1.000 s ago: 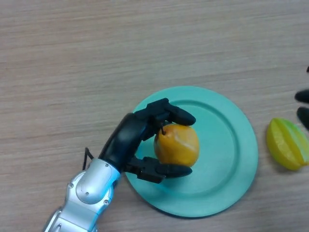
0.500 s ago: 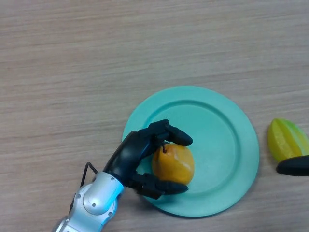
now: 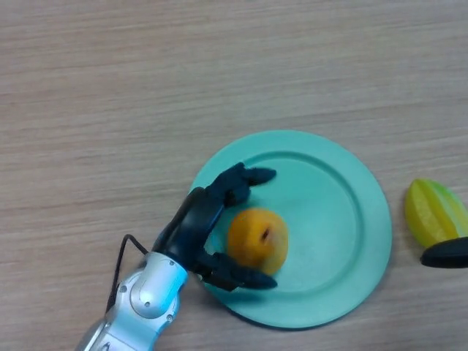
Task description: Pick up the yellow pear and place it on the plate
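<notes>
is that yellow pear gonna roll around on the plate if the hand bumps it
Probably a little. The pear looks round and smooth, sitting with one end up, so a nudge from the left hand could rock or roll it. The plate has a raised rim, which should likely stop it. It looks rigid, not squashy.

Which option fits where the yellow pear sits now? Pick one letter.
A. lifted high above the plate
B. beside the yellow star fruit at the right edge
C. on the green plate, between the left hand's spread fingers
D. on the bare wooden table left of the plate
C: the yellow pear rests on the green plate, with the left hand open around it, its fingers spread off the fruit.
</notes>
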